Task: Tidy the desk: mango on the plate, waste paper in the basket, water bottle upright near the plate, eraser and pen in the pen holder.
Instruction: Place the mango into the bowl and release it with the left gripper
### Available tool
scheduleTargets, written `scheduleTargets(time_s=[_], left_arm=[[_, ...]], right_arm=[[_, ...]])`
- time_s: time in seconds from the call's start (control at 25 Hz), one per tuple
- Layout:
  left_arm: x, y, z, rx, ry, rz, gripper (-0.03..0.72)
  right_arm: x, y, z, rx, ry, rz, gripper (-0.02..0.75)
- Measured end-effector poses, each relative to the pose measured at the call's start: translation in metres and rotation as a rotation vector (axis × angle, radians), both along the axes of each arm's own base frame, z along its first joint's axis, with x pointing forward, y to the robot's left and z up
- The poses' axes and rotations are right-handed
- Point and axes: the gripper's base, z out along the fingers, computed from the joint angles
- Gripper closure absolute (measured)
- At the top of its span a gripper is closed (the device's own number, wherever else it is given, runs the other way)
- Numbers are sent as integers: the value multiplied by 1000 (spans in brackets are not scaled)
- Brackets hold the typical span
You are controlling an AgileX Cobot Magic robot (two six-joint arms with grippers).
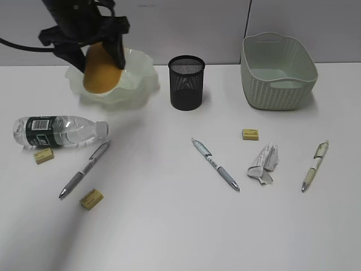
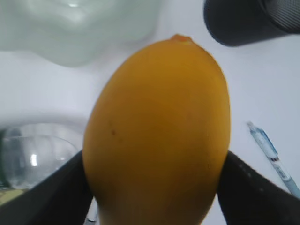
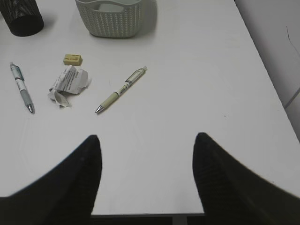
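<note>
Left gripper is clenched on the mango, one black finger on each side of the fruit, and it holds the mango high above the desk, in front of the plate and not yet over it. From the left wrist view the mango fills most of the picture between the two dark fingers, with the pale green ruffled rim of the plate behind it.

Right gripper has its jaws spread wide apart and nothing between them; it hangs over a bare part of the desk, well apart from the plate.

Pen holder stands upright just to the right of the plate, and the basket is further right of it. Water bottle lies on its side in front of the plate, with one eraser just beside it. A grey pen lies in front of the bottle, and a second eraser is near the pen's tip. Far to the right of the plate, a blue-grey pen, a third eraser, the waste paper and a green-beige pen lie on the desk.
</note>
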Motion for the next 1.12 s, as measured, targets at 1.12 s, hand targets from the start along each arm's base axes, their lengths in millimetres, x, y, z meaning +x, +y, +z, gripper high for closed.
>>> scheduleTargets(time_s=[1.12], left_arm=[[102,50,-73,-75,-356,149,106]], right_arm=[[0,0,0,0,0,0,247]])
